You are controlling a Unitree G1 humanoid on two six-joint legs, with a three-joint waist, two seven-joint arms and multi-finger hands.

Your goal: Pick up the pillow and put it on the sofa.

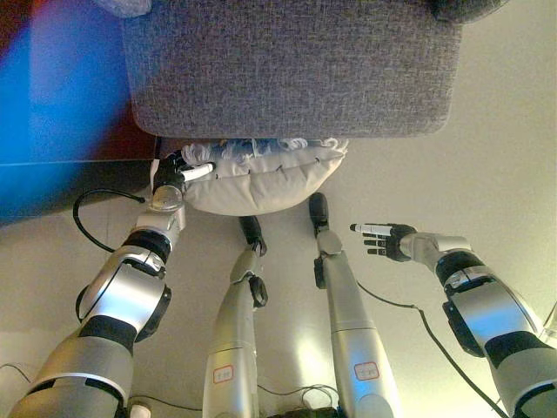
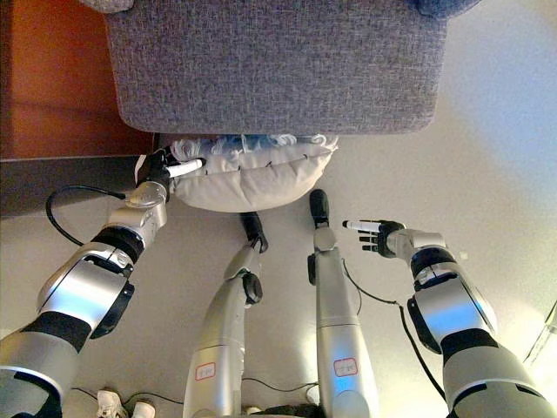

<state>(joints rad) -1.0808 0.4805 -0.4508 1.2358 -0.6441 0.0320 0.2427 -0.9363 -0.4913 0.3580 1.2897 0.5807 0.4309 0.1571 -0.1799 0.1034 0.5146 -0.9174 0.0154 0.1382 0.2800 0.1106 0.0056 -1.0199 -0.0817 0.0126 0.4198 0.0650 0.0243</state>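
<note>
Cream pillow (image 1: 261, 181): centre frame, on floor against grey sofa (image 1: 291, 65) base, not lifted. Left hand (image 1: 174, 177): open on pillow's left corner. Right hand (image 1: 387, 239): lower right, fingers straight, empty. Lift and placement remain.

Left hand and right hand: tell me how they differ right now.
The left hand is at the left end of the pillow, fingers on its edge; the right hand touches nothing, out over the floor. The left hand sits close under the grey sofa; the right hand is lower and well clear of it, fingers straight, pointing left. Both are dark with white on some fingers.
</note>
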